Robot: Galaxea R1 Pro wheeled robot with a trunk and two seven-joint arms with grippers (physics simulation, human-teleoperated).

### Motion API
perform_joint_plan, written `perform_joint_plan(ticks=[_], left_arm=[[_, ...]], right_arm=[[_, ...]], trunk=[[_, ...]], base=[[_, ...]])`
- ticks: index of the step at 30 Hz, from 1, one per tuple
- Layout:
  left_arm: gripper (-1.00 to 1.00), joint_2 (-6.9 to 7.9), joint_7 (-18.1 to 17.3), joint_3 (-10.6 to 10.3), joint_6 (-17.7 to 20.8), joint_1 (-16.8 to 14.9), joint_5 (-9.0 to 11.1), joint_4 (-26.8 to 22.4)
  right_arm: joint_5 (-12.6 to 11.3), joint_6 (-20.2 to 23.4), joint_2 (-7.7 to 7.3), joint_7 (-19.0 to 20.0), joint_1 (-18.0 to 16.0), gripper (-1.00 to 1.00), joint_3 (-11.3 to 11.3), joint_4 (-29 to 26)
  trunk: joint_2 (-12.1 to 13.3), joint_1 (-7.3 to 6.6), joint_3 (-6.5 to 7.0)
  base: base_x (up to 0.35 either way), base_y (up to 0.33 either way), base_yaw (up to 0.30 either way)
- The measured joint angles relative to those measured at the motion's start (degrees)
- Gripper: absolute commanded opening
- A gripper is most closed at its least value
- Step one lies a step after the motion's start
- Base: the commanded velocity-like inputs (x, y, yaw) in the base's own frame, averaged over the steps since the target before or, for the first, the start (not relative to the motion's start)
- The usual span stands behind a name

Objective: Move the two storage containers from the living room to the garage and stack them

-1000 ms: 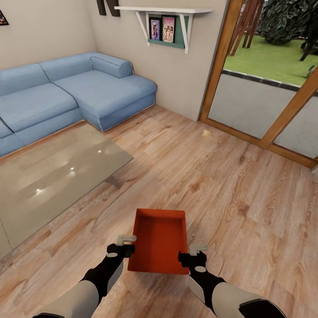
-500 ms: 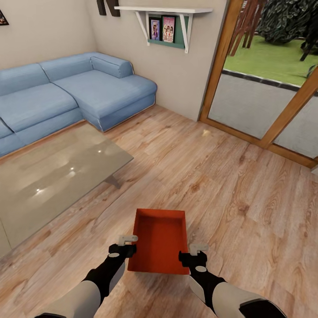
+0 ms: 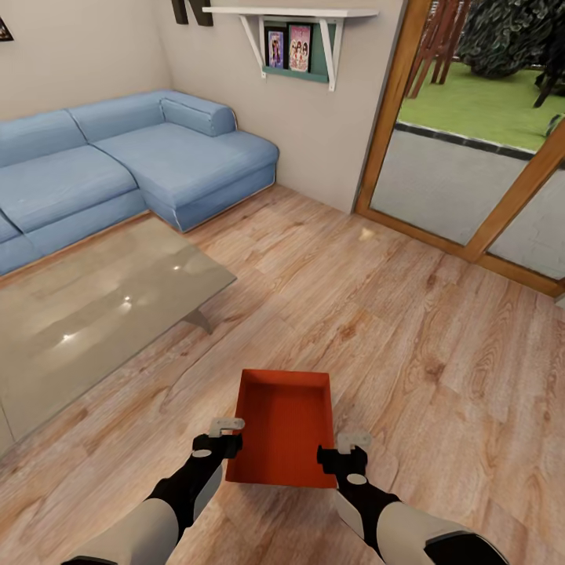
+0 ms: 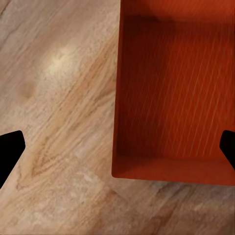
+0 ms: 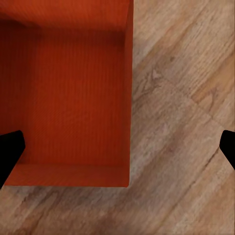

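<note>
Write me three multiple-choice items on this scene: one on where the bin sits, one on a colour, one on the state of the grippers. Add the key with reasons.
1. Where is the storage container?
A. On the coffee table
B. On the wood-plank floor between both grippers
C. On the sofa

2. What colour is the sofa?
A. Blue
B. Green
C. Grey

3. How do the left gripper and right gripper stand?
A. Both open, each straddling a side wall
B. Both shut on the rim
C. Both inside the bin

Key: 1 B, the head view shows it on the planks; 2 A, its cushions are blue; 3 A, each wrist view shows fingertips wide apart across a wall.
</note>
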Motion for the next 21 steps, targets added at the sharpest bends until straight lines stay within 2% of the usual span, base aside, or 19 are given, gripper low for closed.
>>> perform_joint_plan(ticks=[10,21], left_arm=[[1.0,0.34,0.0,-0.12,0.02,0.0,1.78,0.41],[1.0,0.33,0.01,-0.18,0.03,0.0,2.19,0.96]], right_arm=[[-0.04,-1.51,-0.29,0.0,0.4,1.0,0.0,1.54],[-0.11,-1.56,-0.6,1.83,0.62,1.0,0.0,1.61]], trunk=[[-4.01,2.2,-1.8],[-8.43,4.61,-3.77]], base=[[0.0,0.0,0.0],[0.0,0.0,0.0]])
